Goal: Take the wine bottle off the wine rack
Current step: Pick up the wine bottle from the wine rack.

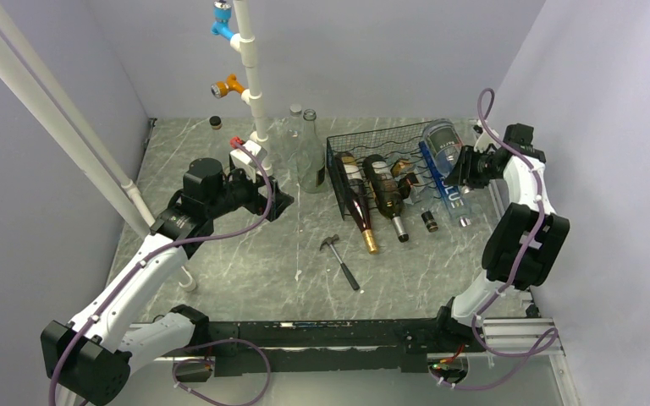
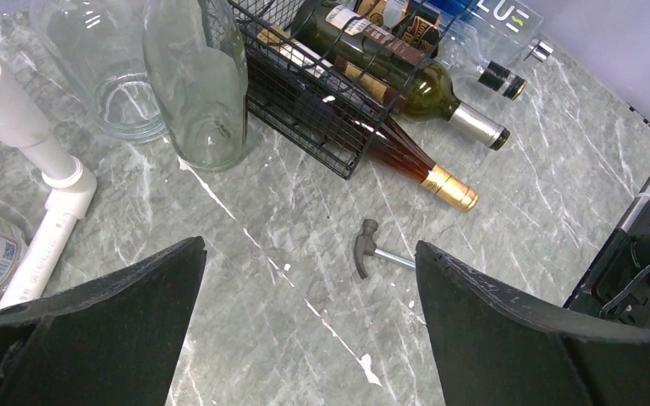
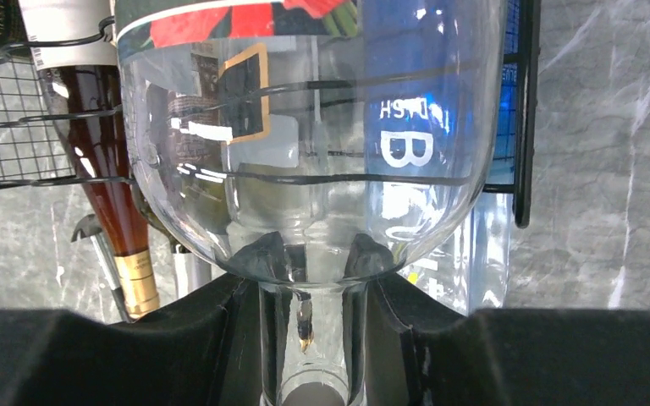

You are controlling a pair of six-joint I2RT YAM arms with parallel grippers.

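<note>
Two right jaws clamp clear glass wine bottle (image 3: 305, 161).

Wine bottle (image 3: 305, 152), base and mouth beyond the right wrist view's edges

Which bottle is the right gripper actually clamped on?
The clear bottle at the right end of the wine rack: the right gripper is shut on its neck, base tilted up. The gold-capped bottle and the silver-capped bottle lie in the rack, ungripped.
</note>
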